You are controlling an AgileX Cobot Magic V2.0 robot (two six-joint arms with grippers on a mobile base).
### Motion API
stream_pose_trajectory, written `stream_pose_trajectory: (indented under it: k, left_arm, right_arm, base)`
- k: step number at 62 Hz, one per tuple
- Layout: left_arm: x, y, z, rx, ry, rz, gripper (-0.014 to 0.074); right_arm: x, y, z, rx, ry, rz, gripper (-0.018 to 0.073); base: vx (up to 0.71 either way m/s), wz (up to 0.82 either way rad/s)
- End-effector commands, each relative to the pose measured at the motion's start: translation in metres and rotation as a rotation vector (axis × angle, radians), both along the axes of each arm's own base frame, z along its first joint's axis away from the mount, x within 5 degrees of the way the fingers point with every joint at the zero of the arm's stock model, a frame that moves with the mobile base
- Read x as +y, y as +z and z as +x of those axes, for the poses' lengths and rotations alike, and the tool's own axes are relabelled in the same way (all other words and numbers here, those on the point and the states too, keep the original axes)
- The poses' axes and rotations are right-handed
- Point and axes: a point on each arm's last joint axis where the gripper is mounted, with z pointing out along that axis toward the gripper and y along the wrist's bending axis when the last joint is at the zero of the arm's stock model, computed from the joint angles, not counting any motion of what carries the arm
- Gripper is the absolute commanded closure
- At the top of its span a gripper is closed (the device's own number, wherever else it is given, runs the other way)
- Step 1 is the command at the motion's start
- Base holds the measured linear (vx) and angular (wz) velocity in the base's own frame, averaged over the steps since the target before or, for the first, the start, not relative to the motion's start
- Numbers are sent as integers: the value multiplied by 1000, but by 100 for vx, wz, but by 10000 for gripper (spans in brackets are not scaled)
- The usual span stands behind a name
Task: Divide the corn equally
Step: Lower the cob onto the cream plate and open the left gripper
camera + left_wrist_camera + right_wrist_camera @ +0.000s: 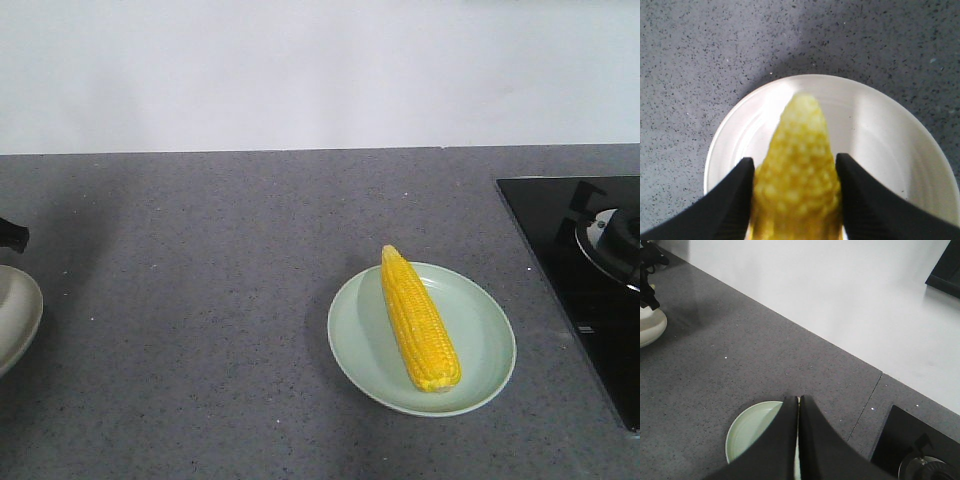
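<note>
Left wrist-mounted view: my left pincer has a cob of corn pinched between its two black fingers, pointed tip aimed forward over a white plate; whether the cob rests on the plate or hangs just above it I cannot tell. I judge I hold it lengthwise over the middle so it lies within the rim and cannot roll off. In the front view a second cob lies slantwise on a pale green plate, tip towards the wall, and only the white plate's edge shows at far left. My right pincer hangs above the green plate with its fingers pressed together on nothing, idle. Count: two cobs, two plates, one cob to each, so the split looks even. A black cooktop with one burner sits at the right on the grey speckled counter
</note>
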Motion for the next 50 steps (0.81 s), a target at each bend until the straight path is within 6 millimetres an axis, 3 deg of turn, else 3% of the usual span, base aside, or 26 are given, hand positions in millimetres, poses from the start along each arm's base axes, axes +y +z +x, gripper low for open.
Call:
stream_pose_trajectory:
  k: [1,17,29,40,50]
  left_arm:
    - [1,20,-5,-66,13,15,158]
    - [2,20,-8,-36,35,13,140]
    - [-4,17,-13,-1,69,-62,190]
    - [-18,18,-17,22,38,-207,388]
    - [-33,35,-27,-32,-67,-353,606]
  right_arm:
    - [0,5,-2,-18,7,11,563]
    - [0,5,-2,-18,7,11,563]
    - [0,7,-1,-37,3,20,563]
    - [0,12,2,-98,-13,47,563]
    - [0,15,3,-128,-19,63,563]
  base:
    - [0,0]
    - [0,0]
    - [0,0]
    - [0,0]
    - [0,0]
